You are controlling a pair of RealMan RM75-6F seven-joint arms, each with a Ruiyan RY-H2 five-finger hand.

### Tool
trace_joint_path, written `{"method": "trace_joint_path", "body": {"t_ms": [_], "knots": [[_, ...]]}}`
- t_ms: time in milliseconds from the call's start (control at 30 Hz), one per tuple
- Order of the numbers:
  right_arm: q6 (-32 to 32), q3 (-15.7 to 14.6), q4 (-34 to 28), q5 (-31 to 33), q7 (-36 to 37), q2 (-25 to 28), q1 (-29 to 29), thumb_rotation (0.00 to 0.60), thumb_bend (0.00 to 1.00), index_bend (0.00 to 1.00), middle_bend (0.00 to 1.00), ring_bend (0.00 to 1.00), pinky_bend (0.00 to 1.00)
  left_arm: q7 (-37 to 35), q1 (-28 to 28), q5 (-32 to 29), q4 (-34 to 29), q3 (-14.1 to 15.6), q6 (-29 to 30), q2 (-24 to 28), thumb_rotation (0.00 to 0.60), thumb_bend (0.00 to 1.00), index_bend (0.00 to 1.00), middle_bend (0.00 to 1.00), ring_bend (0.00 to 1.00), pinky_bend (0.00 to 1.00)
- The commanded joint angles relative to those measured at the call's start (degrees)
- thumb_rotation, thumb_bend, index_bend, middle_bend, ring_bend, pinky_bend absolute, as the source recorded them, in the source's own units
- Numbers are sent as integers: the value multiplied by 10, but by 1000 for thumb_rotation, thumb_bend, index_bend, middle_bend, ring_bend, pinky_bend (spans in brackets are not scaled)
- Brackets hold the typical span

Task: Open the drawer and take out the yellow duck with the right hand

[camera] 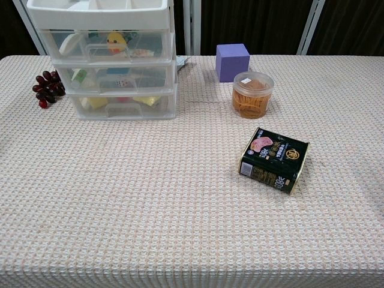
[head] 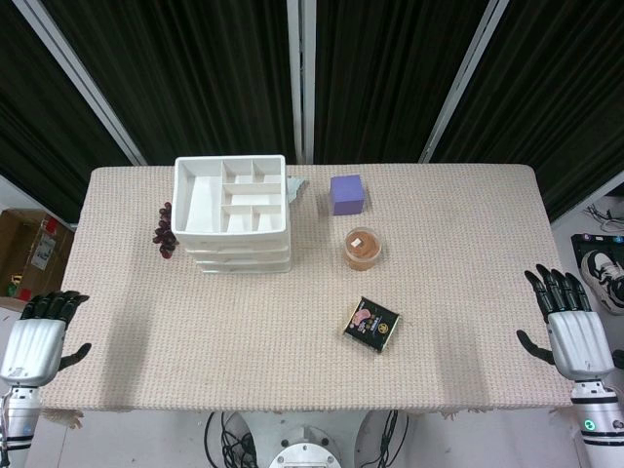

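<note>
A white drawer unit (camera: pixel 108 60) with three clear-fronted drawers stands at the far left of the table (head: pixel 468 283), all drawers closed. The yellow duck (camera: pixel 117 41) sits inside the top drawer (camera: pixel 108 45), seen through its front. A bunch of dark grapes (camera: pixel 48 87) lies just left of the unit, touching or nearly touching its side. To the right of the unit, a purple cube (camera: pixel 232 61) stands far back, with a round clear tub (camera: pixel 252 94) of orange-brown contents just nearer. A dark tin (camera: pixel 274 159) lies flat nearer still, well apart from the tub.

The right hand (head: pixel 570 327) hangs off the table's right edge, holding nothing, fingers spread wide and pointing away. The left hand (head: pixel 39 336) hangs off the near left corner, holding nothing, its fingers curled in at the top
</note>
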Motion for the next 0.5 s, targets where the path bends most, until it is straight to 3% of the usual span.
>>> {"method": "trace_joint_path", "body": {"t_ms": [33, 300, 500], "knots": [[-3, 2, -1, 1, -3, -2, 3, 600, 157, 0, 0, 0, 0, 1, -1, -1, 2, -1, 1, -3, 600, 138, 257, 220, 181, 206], [1, 0, -2, -7, 7, -1, 4, 600, 166, 0, 1, 0, 0, 7, 2, 1, -8, -1, 7, 5, 600, 139, 257, 220, 181, 206], [-11, -16, -23, -45, 68, 6, 15, 600, 178, 0, 23, 0, 0, 5, 7, -1, -13, 1, 12, 6, 600, 139, 257, 220, 181, 206]]}}
